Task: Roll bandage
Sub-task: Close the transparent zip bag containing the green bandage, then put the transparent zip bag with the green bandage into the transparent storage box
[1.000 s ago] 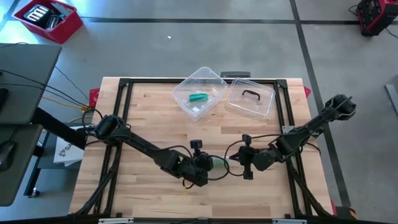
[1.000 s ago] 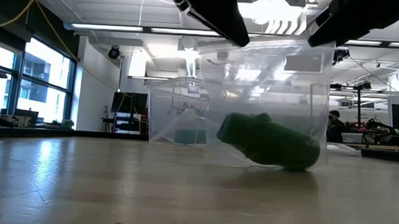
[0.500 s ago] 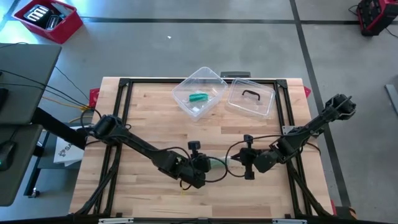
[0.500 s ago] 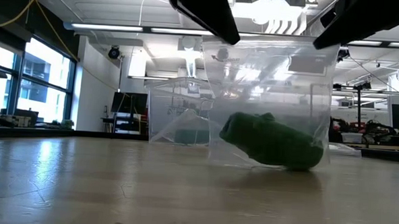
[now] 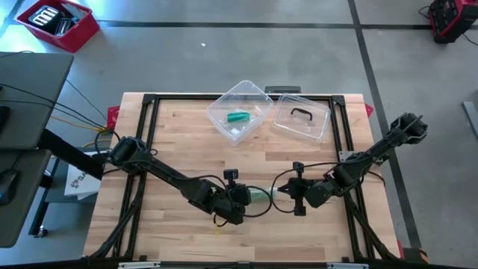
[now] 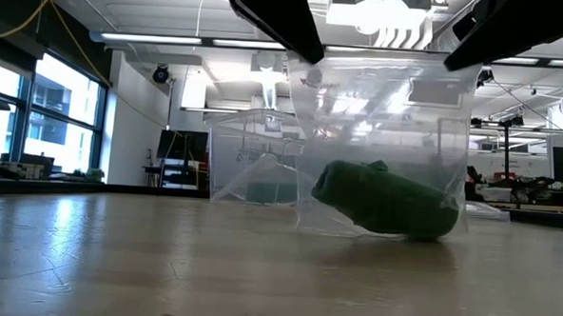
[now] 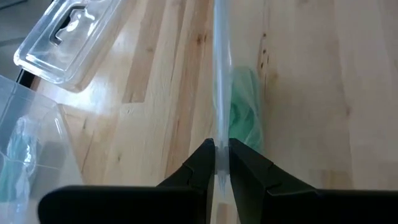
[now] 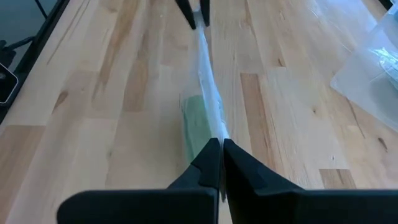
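Observation:
A clear plastic bag (image 6: 377, 143) stands upright on the wooden table with a green rolled bandage (image 6: 384, 205) lying in its bottom. The bag (image 5: 261, 196) hangs between my two grippers near the table's front middle. My left gripper (image 7: 221, 149) is shut on one end of the bag's top edge. My right gripper (image 8: 221, 146) is shut on the other end. In the high view the left gripper (image 5: 243, 196) is on the bag's left and the right gripper (image 5: 282, 193) on its right. My left gripper pinches the bag's top edge (image 7: 221, 134) at its left end between its two fingers, slanting down from the table's left. The edge runs straight away from the fingers, and the bag hangs below with its bottom on the table. My right gripper pinches the bag's top edge (image 8: 213, 130) at its right end between its two fingers, slanting down from the table's right. The edge stretches straight toward the other gripper, and the bag hangs upright with the bandage low inside it.
At the table's far side stand a clear plastic box (image 5: 240, 110) with a green roll inside and, to its right, a clear lid (image 5: 301, 118) with a black handle. A red bin (image 5: 56, 22) sits on the floor beyond the table's far left.
My left gripper has edged a little toward the table's left while staying on the bag's top edge. The bag keeps upright with its bottom on the table, and the bandage inside has hardly shifted.

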Tool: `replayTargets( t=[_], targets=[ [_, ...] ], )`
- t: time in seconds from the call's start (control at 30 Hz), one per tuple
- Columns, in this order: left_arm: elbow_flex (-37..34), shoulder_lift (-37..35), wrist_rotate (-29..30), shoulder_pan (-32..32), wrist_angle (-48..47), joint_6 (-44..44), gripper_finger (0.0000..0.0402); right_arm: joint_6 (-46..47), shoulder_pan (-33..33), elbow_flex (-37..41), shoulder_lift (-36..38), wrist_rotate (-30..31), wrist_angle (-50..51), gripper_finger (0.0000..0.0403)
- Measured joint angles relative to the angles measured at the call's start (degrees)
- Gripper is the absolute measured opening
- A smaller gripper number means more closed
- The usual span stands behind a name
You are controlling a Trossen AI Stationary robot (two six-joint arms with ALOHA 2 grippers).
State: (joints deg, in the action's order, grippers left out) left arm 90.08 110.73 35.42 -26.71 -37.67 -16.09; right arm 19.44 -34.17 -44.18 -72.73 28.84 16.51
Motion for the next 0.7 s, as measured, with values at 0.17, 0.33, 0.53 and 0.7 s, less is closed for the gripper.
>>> replayTargets(
  t=[0.17,0.33,0.53,0.7],
  targets=[
    [-0.02,-2.87,0.15,0.48,-2.71,-0.89,0.0086,-0.02,0.0,0.0,0.09,-0.17,0.22,0.0],
    [-0.02,-5.47,0.27,0.78,-3.32,-1.71,0.0149,-0.22,0.0,0.0,0.09,-0.2,0.06,0.0],
    [-0.04,-2.24,-1.05,1.43,6.72,5.92,0.0168,-0.28,0.0,0.0,0.09,-0.18,-0.12,0.0],
    [-0.09,2.68,-1.83,3.39,15.78,10.06,0.0156,-0.42,0.0,0.0,0.09,-0.19,-0.57,0.0]
  ],
)
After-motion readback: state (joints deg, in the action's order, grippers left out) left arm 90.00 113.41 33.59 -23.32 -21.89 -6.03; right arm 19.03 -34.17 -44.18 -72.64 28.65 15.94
